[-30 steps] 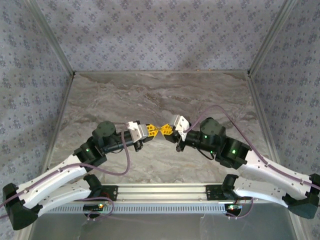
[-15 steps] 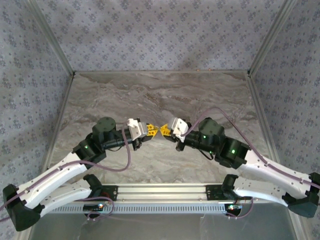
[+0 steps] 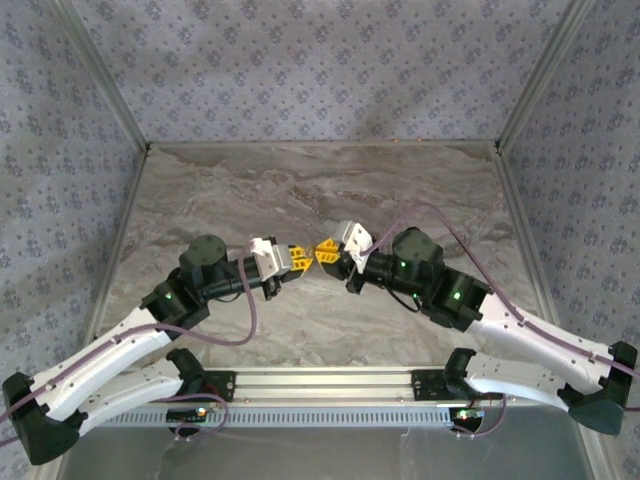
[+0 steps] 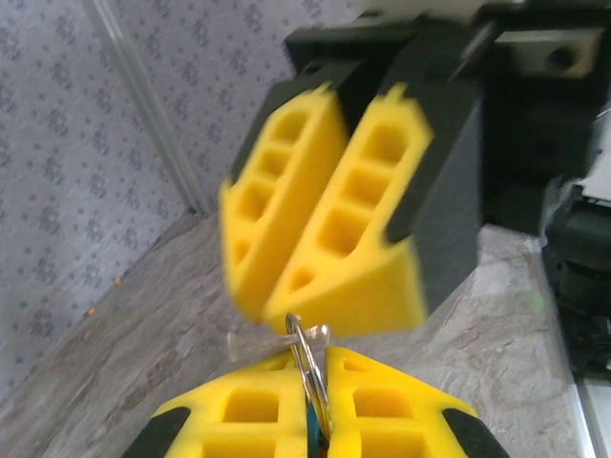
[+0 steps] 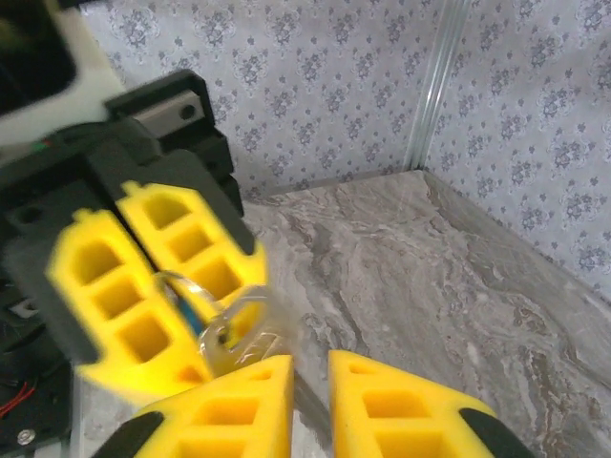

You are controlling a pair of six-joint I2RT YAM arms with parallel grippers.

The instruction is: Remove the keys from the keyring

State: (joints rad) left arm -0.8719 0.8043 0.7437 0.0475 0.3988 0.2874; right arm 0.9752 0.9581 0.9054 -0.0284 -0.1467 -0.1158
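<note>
keys pinched where two grippers met

the left gripper (image 3: 299,260) was clamped on the keys (image 4: 307,355). the silvery ring and a sliver of blue stood up out of its yellow fingers (image 4: 239,405). the right gripper (image 3: 326,252) faced it tip to tip above the middle of the marble table (image 3: 300,190). its fingers were slightly parted, with a pale key just beside one fingertip.

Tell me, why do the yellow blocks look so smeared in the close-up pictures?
Left wrist view: the right gripper facing the lens is soft and smeared, while the keys just below it look fairly crisp. Right wrist view: the left gripper is blurred and the keys look hazy. Top external view: sharp and evenly lit.
</note>
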